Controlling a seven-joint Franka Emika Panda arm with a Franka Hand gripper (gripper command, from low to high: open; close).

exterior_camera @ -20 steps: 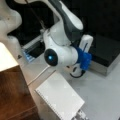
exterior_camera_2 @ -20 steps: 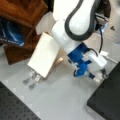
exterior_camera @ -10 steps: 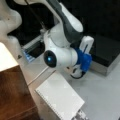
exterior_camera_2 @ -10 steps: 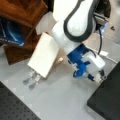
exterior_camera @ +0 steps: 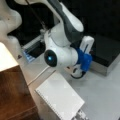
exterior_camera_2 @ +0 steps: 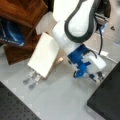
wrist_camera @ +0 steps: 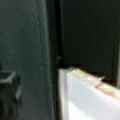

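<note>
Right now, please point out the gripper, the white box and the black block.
gripper (exterior_camera_2: pixel 98 77), a front view, between its fingertips, low beside the black block.
white box (exterior_camera_2: pixel 43 53), a front view, its broad flat face.
black block (exterior_camera_2: pixel 107 98), a front view, its dark top.

Both front views look down on my arm (exterior_camera: pixel 62 47) from opposite sides, sharing the white box (exterior_camera_2: pixel 45 53); my wrist view is close.

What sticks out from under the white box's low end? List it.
In a front view, metal utensil ends poke out from under the white box onto the grey table. The box covers the rest of them. The gripper stands apart.
</note>
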